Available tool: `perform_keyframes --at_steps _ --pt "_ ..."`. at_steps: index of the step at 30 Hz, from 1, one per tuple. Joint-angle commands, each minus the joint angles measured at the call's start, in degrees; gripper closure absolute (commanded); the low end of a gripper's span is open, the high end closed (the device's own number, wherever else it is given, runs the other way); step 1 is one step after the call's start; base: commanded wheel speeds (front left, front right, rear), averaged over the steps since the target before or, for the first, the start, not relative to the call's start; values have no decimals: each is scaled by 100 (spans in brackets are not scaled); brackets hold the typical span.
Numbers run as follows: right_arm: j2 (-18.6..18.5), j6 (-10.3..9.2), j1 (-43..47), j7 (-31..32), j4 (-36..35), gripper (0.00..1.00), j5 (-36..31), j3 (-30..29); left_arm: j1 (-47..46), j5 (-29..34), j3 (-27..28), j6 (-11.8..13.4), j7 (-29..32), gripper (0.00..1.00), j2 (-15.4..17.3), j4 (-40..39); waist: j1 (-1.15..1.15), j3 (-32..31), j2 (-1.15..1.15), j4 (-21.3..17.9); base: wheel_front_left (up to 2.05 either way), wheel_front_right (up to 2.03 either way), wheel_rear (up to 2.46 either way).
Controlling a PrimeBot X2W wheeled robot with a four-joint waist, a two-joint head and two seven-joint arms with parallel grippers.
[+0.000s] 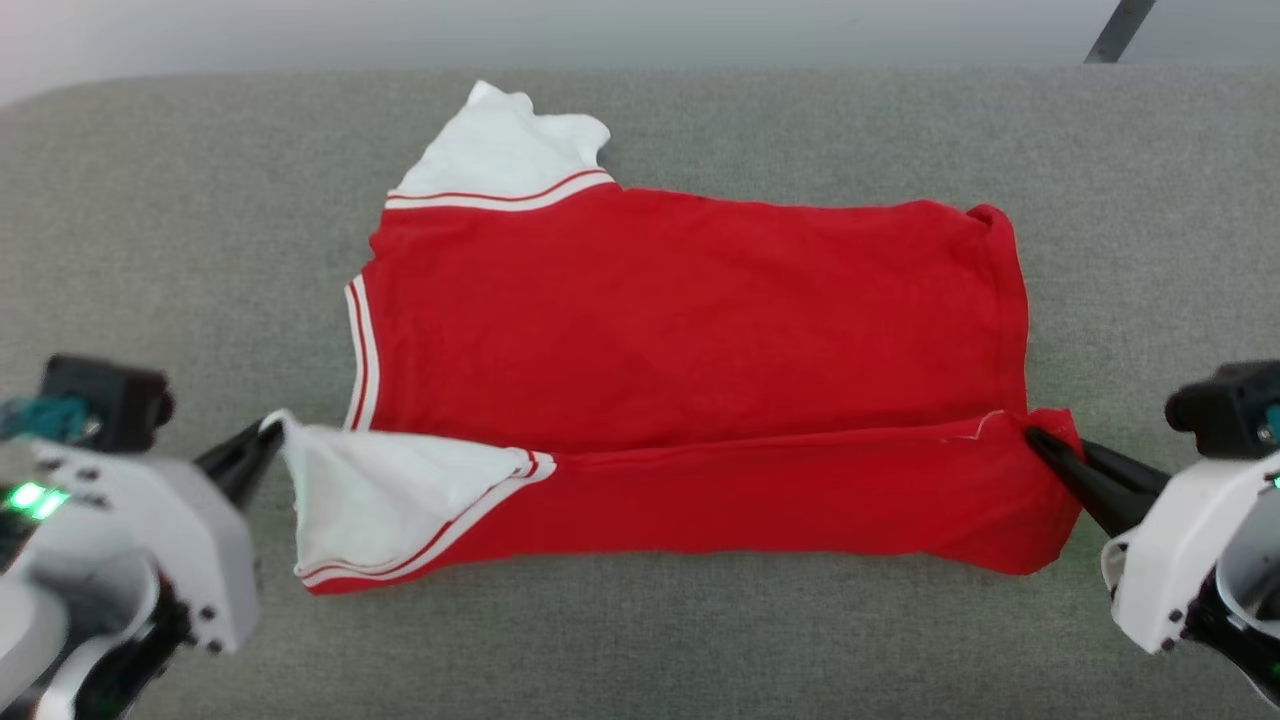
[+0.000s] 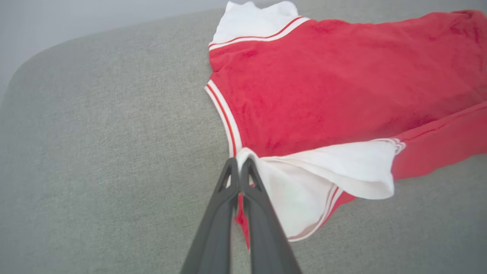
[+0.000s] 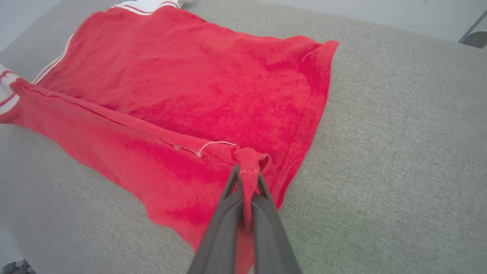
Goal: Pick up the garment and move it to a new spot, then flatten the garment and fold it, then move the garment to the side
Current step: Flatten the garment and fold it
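The garment [image 1: 690, 320], a red jersey shirt with white sleeves and red-white striped trim, lies spread across the grey cushion with its plain red side up. Its near long edge is lifted and folded over toward the middle. My left gripper [image 1: 268, 432] is shut on the white sleeve's corner [image 2: 243, 156] at the garment's [image 2: 335, 83] left end. My right gripper [image 1: 1035, 437] is shut on the red hem corner [image 3: 249, 160] of the garment [image 3: 198, 87] at the right end. The print is hidden.
The grey fabric cushion [image 1: 200, 230] extends past the garment on all sides, with its far edge near the top of the head view. A dark metal leg [image 1: 1118, 32] stands beyond the far right edge.
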Motion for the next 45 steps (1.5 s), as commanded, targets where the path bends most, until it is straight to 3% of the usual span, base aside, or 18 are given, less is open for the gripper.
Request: perform_keyframes --at_steps 1,10,20,22,23,26,28,29,37,45 --pt "38 -6 -82 14 62 100 -6 33 -144 78 -42 -94 50 100 -133 110 0 88 0 -22 0 0 0" --pt "215 -6 -631 99 690 100 -143 307 -896 298 -445 -837 445 100 -1109 1631 0 359 0 -85 0 0 0" --pt "342 -6 -899 230 1032 100 -75 385 -1117 134 -590 -1250 677 100 -1530 2417 0 397 0 -110 0 0 0" --pt "366 -6 -923 293 1085 100 -67 350 -1120 88 -588 -1268 693 82 -1558 2474 0 359 0 -107 0 0 0" --pt "369 -6 -930 338 1098 100 -75 345 -1101 23 -569 -1270 698 68 -1583 2498 0 333 0 -103 0 0 0" --pt "393 -6 -941 408 1121 37 -112 310 -1065 -35 -556 -1280 713 53 -1605 2524 0 246 0 -88 0 0 0" --pt "418 -6 -946 403 1111 0 -163 317 -1041 -34 -554 -1282 681 4 -1607 2536 0 172 0 -80 0 0 0" --pt "436 -6 -939 392 1126 0 -185 282 -1029 -60 -540 -1289 658 0 -1617 2535 0 130 0 -72 0 0 0" --pt "550 -6 -747 343 1092 0 -332 117 -776 -139 -379 -1191 259 0 -1579 2435 0 -308 0 -35 0 0 0" --pt "692 -6 -353 -15 717 0 -589 -379 -189 -366 -137 -834 -194 0 -1307 1901 0 -721 0 -42 0 0 0"
